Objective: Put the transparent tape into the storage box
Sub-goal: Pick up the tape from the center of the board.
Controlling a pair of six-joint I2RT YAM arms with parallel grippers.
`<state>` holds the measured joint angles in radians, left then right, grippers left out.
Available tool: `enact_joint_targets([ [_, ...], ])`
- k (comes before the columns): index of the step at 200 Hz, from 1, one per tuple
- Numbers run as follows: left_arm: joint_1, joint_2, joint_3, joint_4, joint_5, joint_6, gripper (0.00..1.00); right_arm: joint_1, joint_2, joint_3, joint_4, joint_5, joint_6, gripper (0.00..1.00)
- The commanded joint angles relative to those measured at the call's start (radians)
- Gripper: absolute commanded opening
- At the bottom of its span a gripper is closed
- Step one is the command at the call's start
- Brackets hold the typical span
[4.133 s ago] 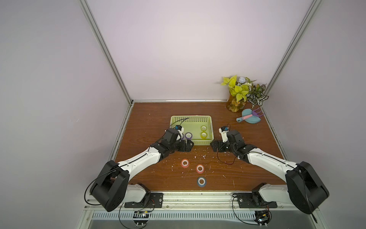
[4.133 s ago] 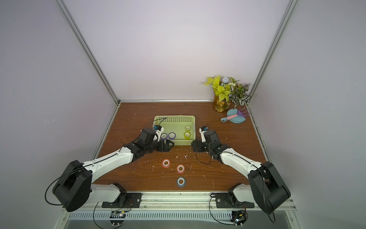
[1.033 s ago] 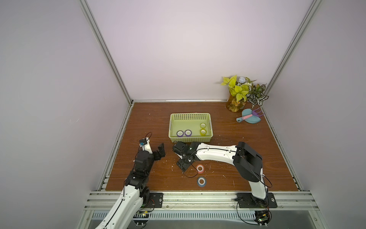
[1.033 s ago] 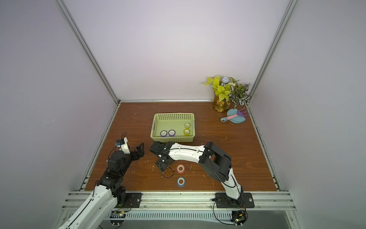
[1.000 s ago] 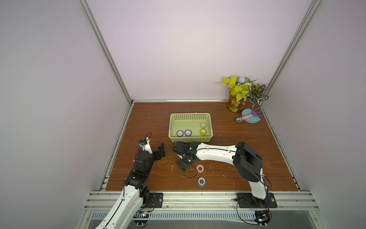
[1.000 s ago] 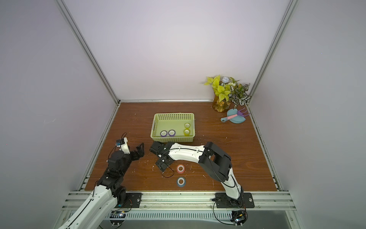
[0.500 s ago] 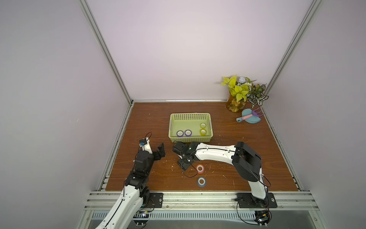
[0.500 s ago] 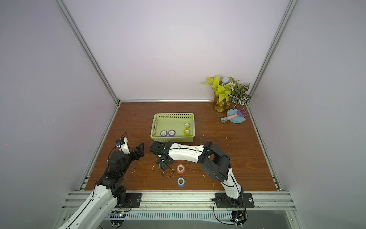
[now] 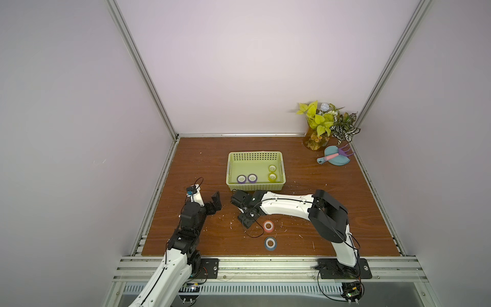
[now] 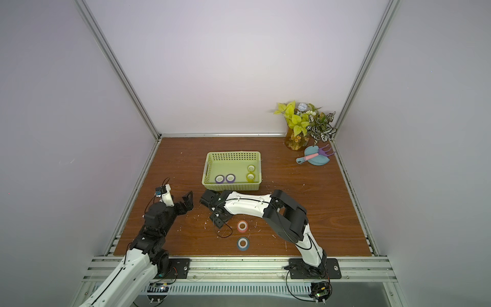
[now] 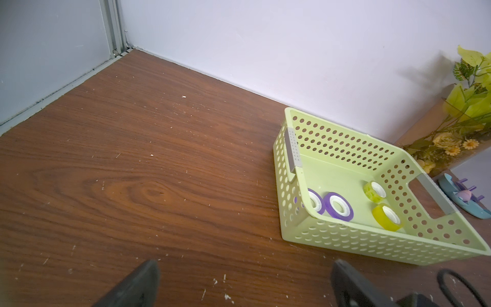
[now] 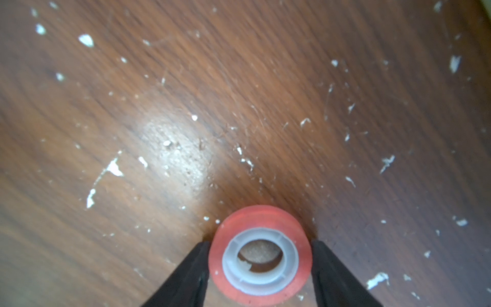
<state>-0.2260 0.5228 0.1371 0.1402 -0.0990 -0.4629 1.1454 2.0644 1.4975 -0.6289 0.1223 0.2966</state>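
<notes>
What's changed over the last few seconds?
Both arms left the storage box: the left gripper drew back, open; the right gripper swung to the table and closed on an orange-red roll. The box, the other orange-red roll and the blue roll stayed put.

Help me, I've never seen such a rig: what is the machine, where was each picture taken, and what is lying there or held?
Two robot arms are mounted by a wooden table, each ending in a two-fingered gripper. Both top views look down from overhead; each wrist view comes from a camera on an arm. The storage box holds two purple rolls and two yellow rolls. An orange-red roll and a blue roll lie loose. The left gripper is open and empty. At the right gripper, fingers flank a second orange-red roll on the table; a grip is uncertain.
</notes>
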Motion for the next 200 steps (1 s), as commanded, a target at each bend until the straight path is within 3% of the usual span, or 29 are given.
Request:
enact_joint_targets([
  [1, 0.013, -0.009, -0.010, 0.015, -0.015, 0.002, 1.00, 0.003, 0.008, 0.027, -0.032, -0.005, -0.001, 0.59],
  [131, 0.013, -0.013, -0.011, 0.013, -0.018, 0.000, 1.00, -0.013, -0.092, 0.134, -0.134, 0.023, -0.022, 0.57],
  [200, 0.013, -0.017, -0.012, 0.013, -0.019, 0.002, 1.00, -0.132, -0.166, 0.263, -0.203, 0.079, -0.064, 0.57],
])
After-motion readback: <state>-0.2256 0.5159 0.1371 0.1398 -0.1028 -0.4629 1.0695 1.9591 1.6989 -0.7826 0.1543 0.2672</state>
